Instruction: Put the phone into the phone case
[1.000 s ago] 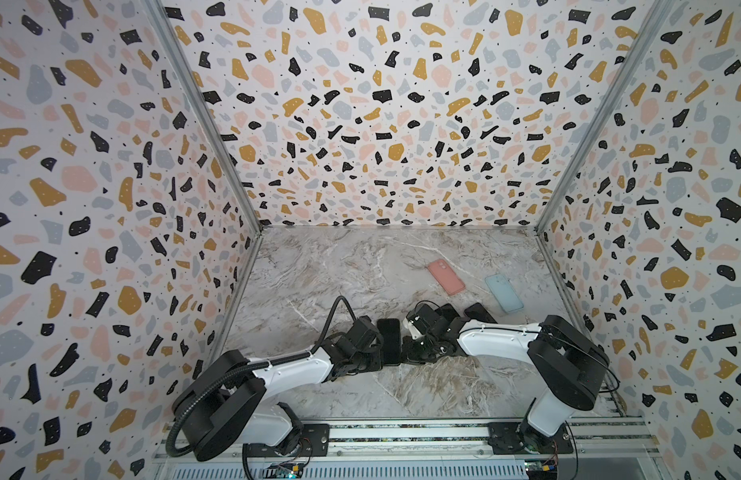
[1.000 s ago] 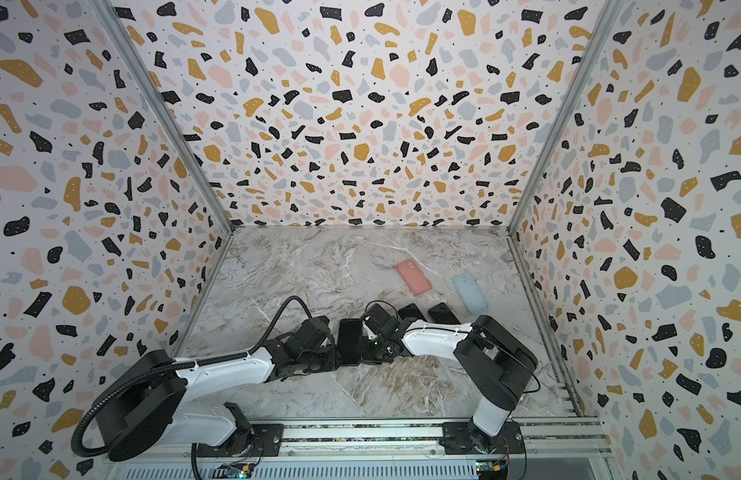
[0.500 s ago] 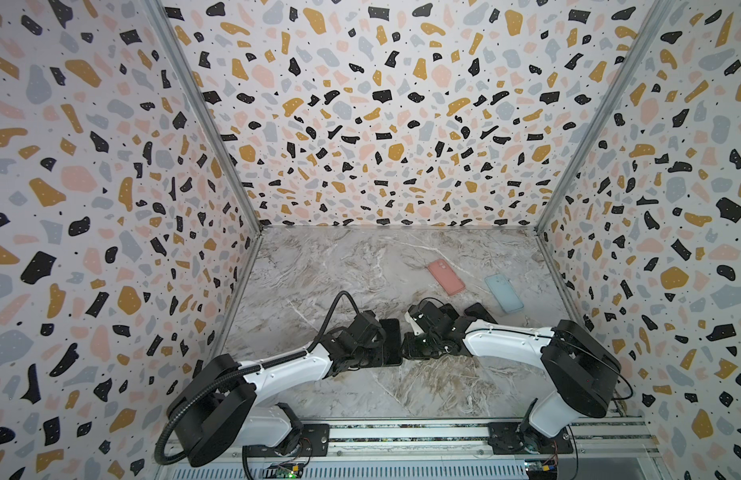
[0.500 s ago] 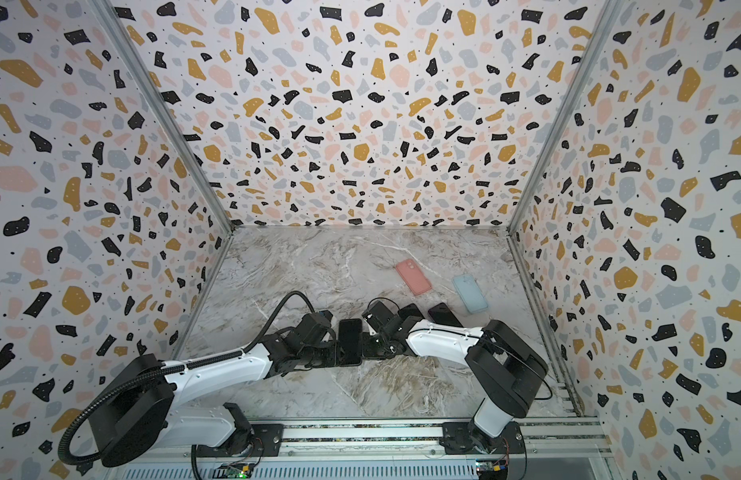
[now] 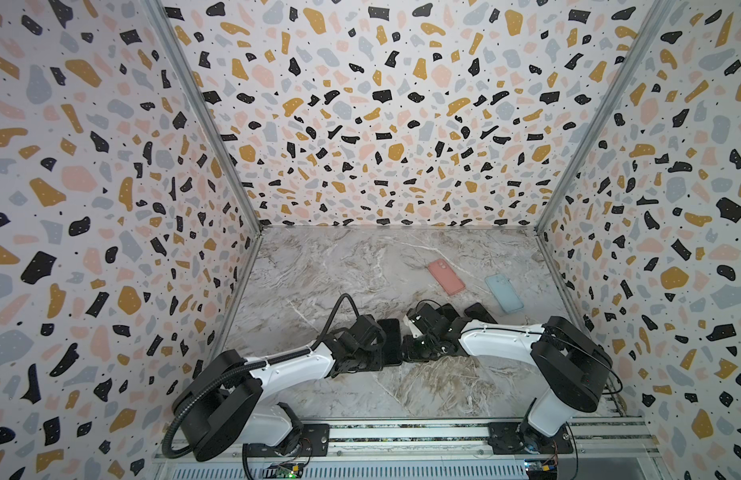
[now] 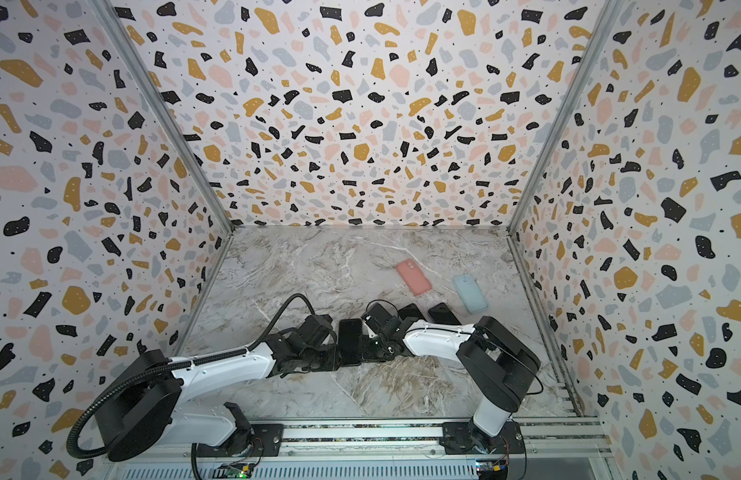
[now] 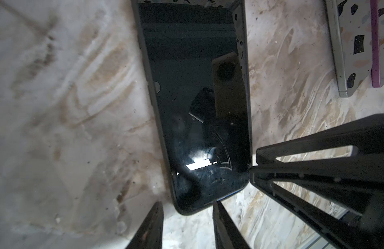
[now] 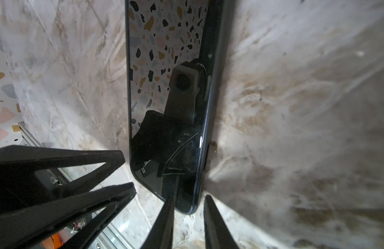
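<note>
- The phone (image 5: 389, 341), a black slab, lies flat and screen-up on the marble-patterned tabletop (image 5: 402, 386). It sits just below the middle of both top views, directly between the two arms.
- The left gripper (image 7: 186, 210) is spread partway, with its fingers straddling one short end of the phone. It pinches nothing.
- The right gripper (image 8: 188, 207) is also part-spread, over a corner of the phone. In the left wrist view, one of its fingertips touches the phone's long edge.
- Both arms reach in low from opposite sides, so they probably bracket the phone to square it up or steady it, not to lift it.
- A dark rim runs around the screen. I cannot tell whether it is a black case already fitted or the phone's own frame.
- A pink phone case (image 5: 445, 276) and a light blue phone case (image 5: 504, 293) lie right of centre, farther back and well apart from the grippers.
- Two more dark phones (image 5: 448, 311) (image 5: 480, 312) lie just behind the right arm.
- The tabletop is glossy grey-and-tan marble print, scuffed and dusty up close.
- Terrazzo-patterned walls (image 5: 381, 124) close it in on three sides, and an aluminium rail (image 5: 402, 432) across the bottom of the frame carries both arm bases.
</note>
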You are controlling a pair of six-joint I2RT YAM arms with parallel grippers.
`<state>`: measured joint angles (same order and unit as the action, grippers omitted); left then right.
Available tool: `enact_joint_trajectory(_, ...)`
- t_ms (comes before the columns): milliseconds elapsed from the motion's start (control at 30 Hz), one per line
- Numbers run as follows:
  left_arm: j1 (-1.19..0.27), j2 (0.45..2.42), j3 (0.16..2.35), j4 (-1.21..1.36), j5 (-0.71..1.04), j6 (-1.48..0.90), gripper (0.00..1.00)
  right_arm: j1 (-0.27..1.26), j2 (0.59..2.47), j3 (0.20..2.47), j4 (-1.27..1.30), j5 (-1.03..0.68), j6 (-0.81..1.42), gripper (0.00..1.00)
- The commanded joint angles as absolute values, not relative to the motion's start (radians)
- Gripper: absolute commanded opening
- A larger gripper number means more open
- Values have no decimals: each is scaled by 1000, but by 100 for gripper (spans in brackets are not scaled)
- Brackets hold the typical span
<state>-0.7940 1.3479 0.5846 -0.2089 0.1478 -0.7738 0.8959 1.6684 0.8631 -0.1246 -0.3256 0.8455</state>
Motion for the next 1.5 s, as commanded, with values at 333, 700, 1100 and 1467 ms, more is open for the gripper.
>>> enact_joint_trajectory(333, -796, 1368, 525, -150, 152, -786, 32, 894, 1694, 843, -97, -359, 847, 25)
enact_joint_trajectory(700, -796, 1374, 513, -130, 156, -793, 30, 895, 1721, 834, -75, -390, 852, 16)
enact_joint_trajectory(1100, -796, 1380, 509, -117, 162, -794, 29, 896, 1717, 824, -61, -393, 859, 8)
enact_joint_trajectory(1467, -796, 1353, 552, -201, 120, -779, 33, 899, 1624, 838, -117, -322, 860, 19)
